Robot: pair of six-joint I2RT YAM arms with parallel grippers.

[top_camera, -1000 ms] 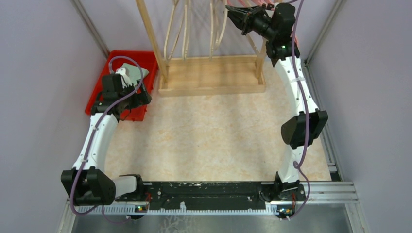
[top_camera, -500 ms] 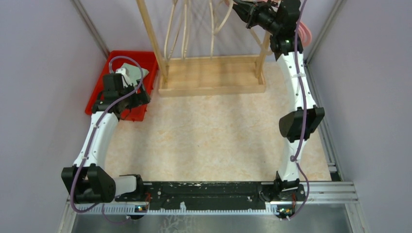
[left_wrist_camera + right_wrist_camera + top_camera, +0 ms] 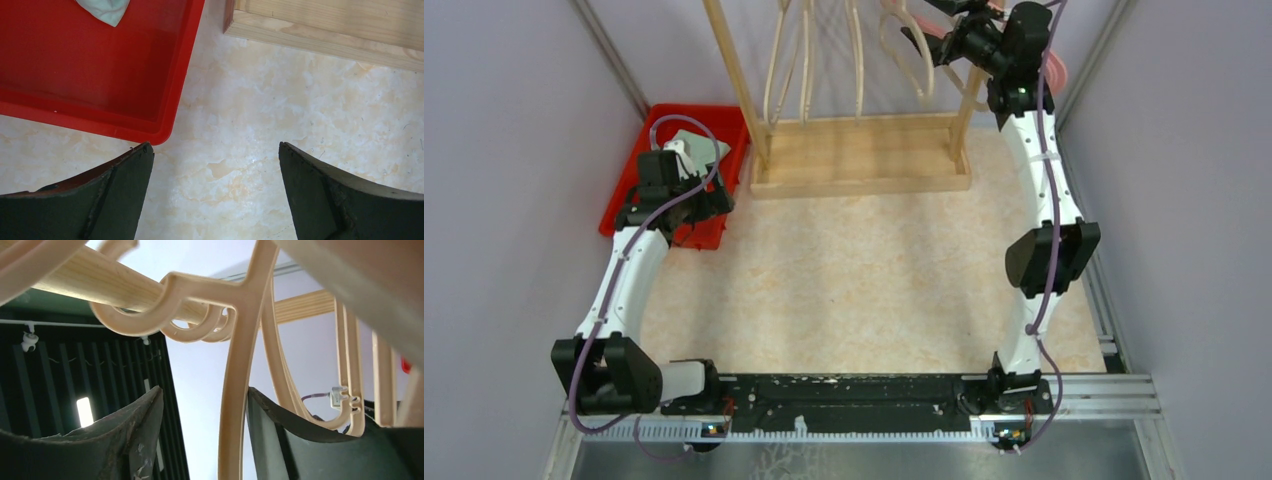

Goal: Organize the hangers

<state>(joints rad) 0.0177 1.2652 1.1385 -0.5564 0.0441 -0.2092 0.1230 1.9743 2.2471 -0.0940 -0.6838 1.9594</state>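
**A beige marbled worktop (image 3: 844,270) carries a wooden rack (image 3: 859,160) at its far edge, hung with beige hangers (image 3: 804,60).**

Up by the rack's right post, the right jaws are held apart around the arm of one hanger (image 3: 235,390), which lies against one finger and clear of the other. Its hook, with others, is looped over the rail (image 3: 75,270). The left jaws are spread wide and empty, low over the worktop at the corner of a red bin (image 3: 185,75), in which a pale cloth (image 3: 105,7) is seen.
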